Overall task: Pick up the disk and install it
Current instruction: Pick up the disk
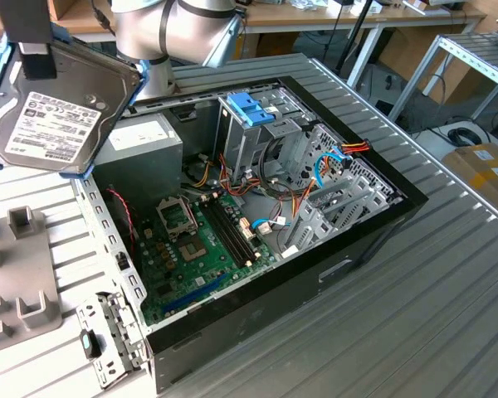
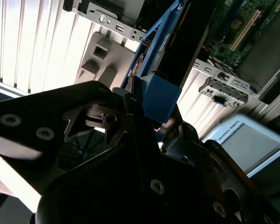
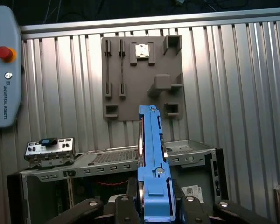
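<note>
The disk (image 1: pixel 56 120) hangs in the air above the exterior view's left of the open computer case (image 1: pixel 373 240). It is tilted, and its white label faces the camera. My gripper (image 1: pixel 35 46) is shut on the disk's upper edge. In the first wrist view the disk (image 3: pixel 151 158) appears edge-on with its blue frame toward the camera, clamped between the black fingers (image 3: pixel 127 203) of my gripper (image 3: pixel 154 203). In the second wrist view the blue frame of the disk (image 2: pixel 161 95) sticks out from the gripper (image 2: pixel 151 119).
A metal drive cage with a blue latch (image 1: pixel 251 108) stands at the back of the case, beside a tangle of cables (image 1: pixel 340 157). The motherboard (image 1: pixel 203 240) lies on the case floor. A grey fixture plate (image 3: pixel 142 77) and a teach pendant (image 3: pixel 4 70) lie on the ribbed table.
</note>
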{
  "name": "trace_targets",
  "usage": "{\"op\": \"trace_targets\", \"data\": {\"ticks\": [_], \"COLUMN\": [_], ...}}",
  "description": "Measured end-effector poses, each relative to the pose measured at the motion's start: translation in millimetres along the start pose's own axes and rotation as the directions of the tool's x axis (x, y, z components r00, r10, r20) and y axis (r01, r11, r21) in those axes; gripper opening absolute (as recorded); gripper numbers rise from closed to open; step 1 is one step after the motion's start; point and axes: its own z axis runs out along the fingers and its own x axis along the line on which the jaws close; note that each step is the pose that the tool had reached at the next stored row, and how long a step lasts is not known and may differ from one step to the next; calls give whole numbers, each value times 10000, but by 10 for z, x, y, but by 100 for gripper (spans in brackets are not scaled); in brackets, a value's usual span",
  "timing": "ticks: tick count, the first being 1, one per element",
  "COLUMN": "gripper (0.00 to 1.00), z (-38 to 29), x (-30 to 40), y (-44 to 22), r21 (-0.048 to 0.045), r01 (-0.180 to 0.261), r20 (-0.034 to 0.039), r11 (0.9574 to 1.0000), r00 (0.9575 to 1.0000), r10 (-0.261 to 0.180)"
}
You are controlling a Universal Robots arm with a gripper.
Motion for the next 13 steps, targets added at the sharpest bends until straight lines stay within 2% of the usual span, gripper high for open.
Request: {"op": "trace_targets", "data": {"ticks": [2,3,13], "gripper": [37,37,37], "z": [-3,-3,6], "x": [1,1,5], "y": [-57,-62,-65], "r21": [-3,-4,-4], "r01": [-1,0,-1], "r20": [0,0,-1], "r11": [10000,10000,10000], "r00": [10000,10000,10000], "r10": [1,0,1]}}
